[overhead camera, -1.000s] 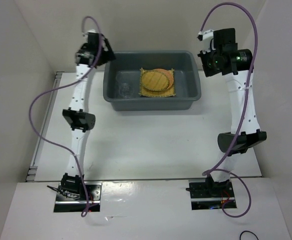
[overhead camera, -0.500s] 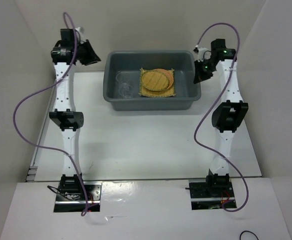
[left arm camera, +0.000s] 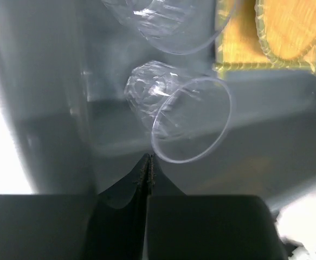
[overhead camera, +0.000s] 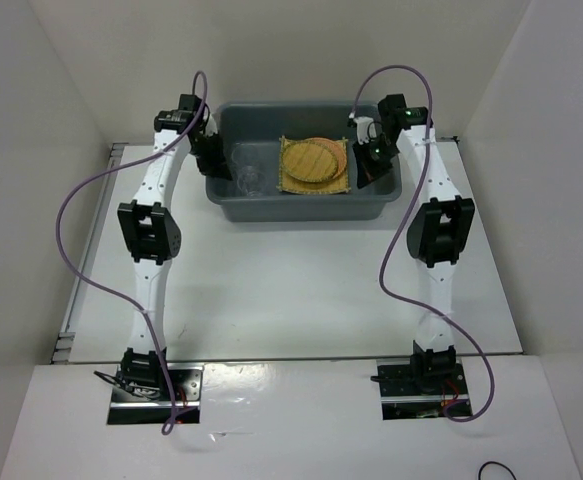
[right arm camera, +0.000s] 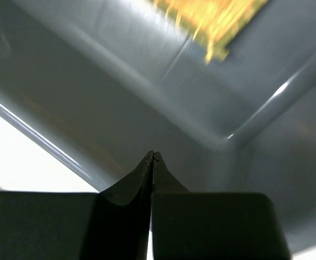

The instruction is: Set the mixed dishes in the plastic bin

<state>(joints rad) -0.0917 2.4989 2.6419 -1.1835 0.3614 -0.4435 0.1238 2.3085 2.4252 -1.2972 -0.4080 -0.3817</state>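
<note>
White tabletop (overhead camera: 291, 290) is carrying the dark grey plastic bin (overhead camera: 301, 208) at its far side, with plain white walls (overhead camera: 61, 80) closing it in. The left gripper (left arm camera: 148, 157) is pressing its fingers fully together on nothing, just inside the bin's left wall. Its wrist view is showing a clear glass cup (left arm camera: 187, 119) standing upright and a second cup (left arm camera: 163, 24) beyond. The right gripper (right arm camera: 153, 154) is likewise pinching closed and empty, aiming at the inner wall near a rounded corner. The overhead view is showing the yellow-tan disc (overhead camera: 309, 160) lying on the orange-brown disc (overhead camera: 340, 150), both on the square yellow mat (overhead camera: 316, 188) in the bin. Both arms are reaching forward, elbows raised, wrists dipping over opposite rims.
</note>
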